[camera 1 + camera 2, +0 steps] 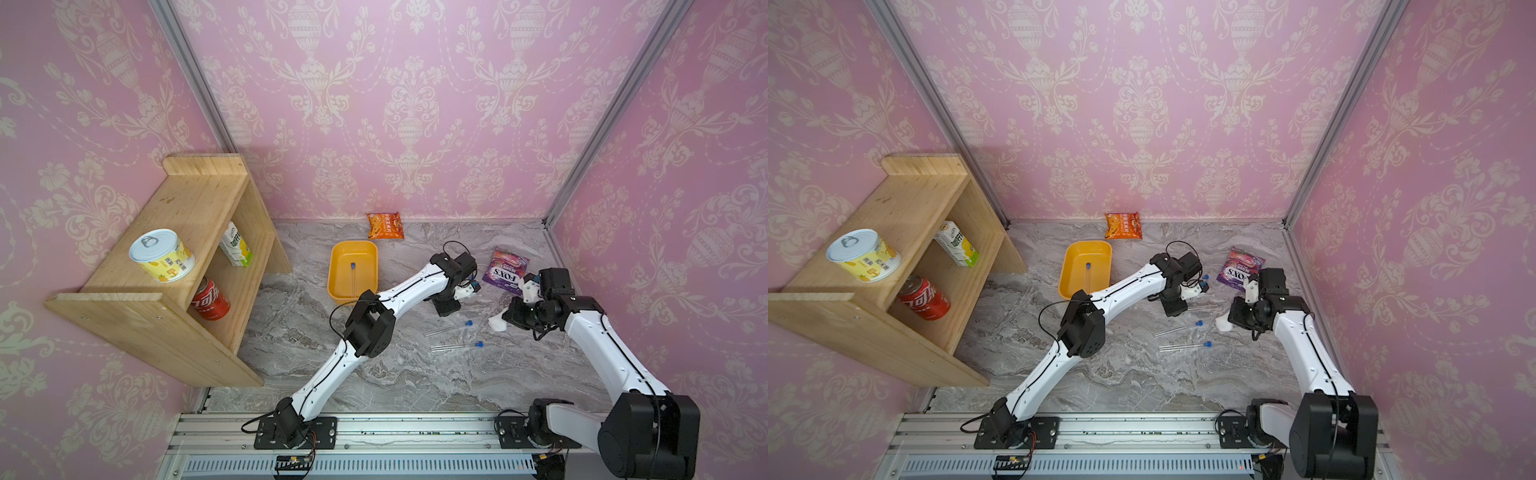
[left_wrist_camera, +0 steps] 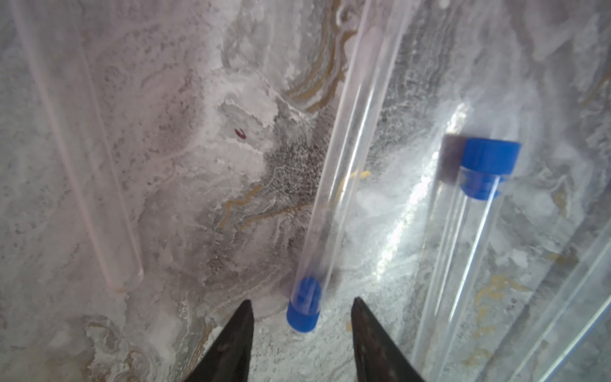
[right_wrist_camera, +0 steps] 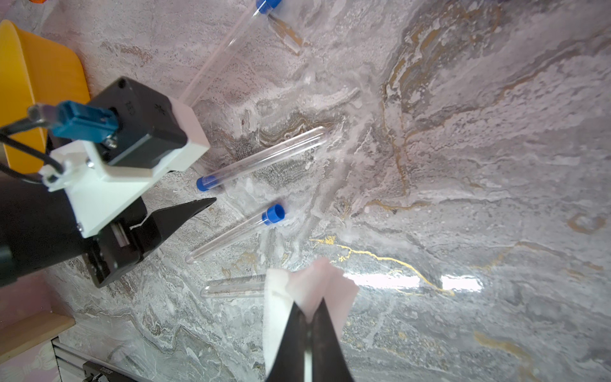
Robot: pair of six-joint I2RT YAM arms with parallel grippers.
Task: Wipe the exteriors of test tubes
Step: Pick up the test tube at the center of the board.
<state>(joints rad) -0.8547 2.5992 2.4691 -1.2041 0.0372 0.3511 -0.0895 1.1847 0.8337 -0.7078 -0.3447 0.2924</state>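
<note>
Several clear test tubes with blue caps lie on the marble table. In the left wrist view one test tube (image 2: pixel 350 158) points its cap into the gap of my open left gripper (image 2: pixel 301 301); the fingers stand either side of the cap, apart from it. In a top view the left gripper (image 1: pixel 448 309) is low over the table. Two more tubes (image 1: pixel 451 328) (image 1: pixel 455 346) lie nearer the front, and another tube (image 1: pixel 353 276) lies in the yellow tray (image 1: pixel 338 253). My right gripper (image 3: pixel 309 314) is shut on a white wipe (image 3: pixel 310 284), seen in a top view as the wipe (image 1: pixel 497 323) just above the table.
A purple candy bag (image 1: pixel 505 270) lies behind the right arm and an orange snack packet (image 1: pixel 385 225) by the back wall. A wooden shelf (image 1: pixel 137 307) at the left holds a tin, a carton and a red cola can.
</note>
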